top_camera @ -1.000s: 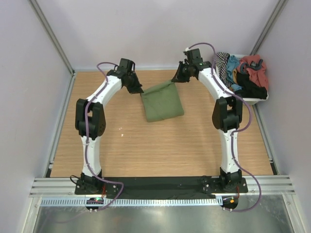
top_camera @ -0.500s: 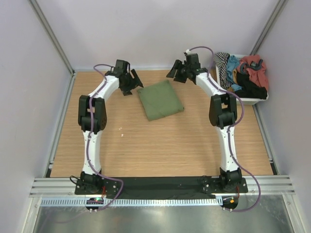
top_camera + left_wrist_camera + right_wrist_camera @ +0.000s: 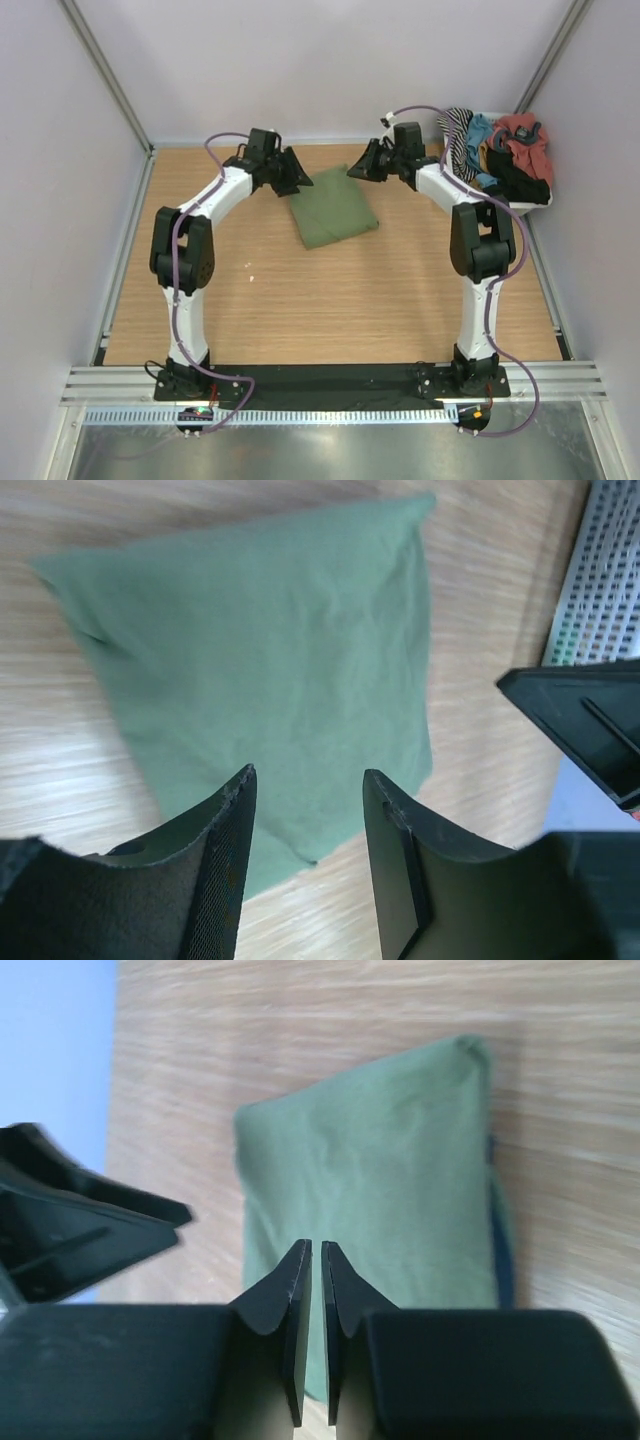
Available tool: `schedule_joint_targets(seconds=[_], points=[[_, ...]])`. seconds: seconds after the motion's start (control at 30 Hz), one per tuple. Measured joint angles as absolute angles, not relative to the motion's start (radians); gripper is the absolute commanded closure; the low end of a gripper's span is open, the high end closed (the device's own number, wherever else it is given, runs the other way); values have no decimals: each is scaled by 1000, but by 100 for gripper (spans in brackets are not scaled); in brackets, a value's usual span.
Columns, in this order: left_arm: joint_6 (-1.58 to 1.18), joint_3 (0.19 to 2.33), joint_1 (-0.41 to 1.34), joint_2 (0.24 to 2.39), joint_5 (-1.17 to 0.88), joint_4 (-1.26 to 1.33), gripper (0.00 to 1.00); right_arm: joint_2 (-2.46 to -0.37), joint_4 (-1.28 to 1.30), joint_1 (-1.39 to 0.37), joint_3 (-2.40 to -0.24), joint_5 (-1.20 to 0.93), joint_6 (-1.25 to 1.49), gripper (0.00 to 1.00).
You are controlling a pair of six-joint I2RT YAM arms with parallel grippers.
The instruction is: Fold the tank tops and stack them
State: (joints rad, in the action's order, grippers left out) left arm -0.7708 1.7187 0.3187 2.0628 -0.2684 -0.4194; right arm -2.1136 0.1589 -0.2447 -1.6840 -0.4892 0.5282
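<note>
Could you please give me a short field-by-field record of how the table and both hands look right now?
green tank top: folded into a rough square, flat on the stack, far centre
left hand: by the top's far left corner, jaws apart, nothing between them
right hand: by the top's far right corner, jaws almost together, holding nothing
bin: far right corner, heaped with garments
black garment: in the bin
stack: begun, the green top over a dark blue one

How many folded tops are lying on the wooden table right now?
At least 2: the folded olive green cloth top and a dark blue one under it, at the wooden table's far middle. Others may lie hidden in the white bin at far right.
</note>
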Motion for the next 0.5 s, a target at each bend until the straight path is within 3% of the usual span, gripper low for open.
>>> schedule_joint_targets(seconds=[0.2,0.5], points=[[-816,1669,363,2084,-317,-347,51,-2172,-47,-245,-1625,-654,666,91],[-861,1853,296,2308,-342,-244,52,-2498,-372,-245,-1794,-748,1000,95]])
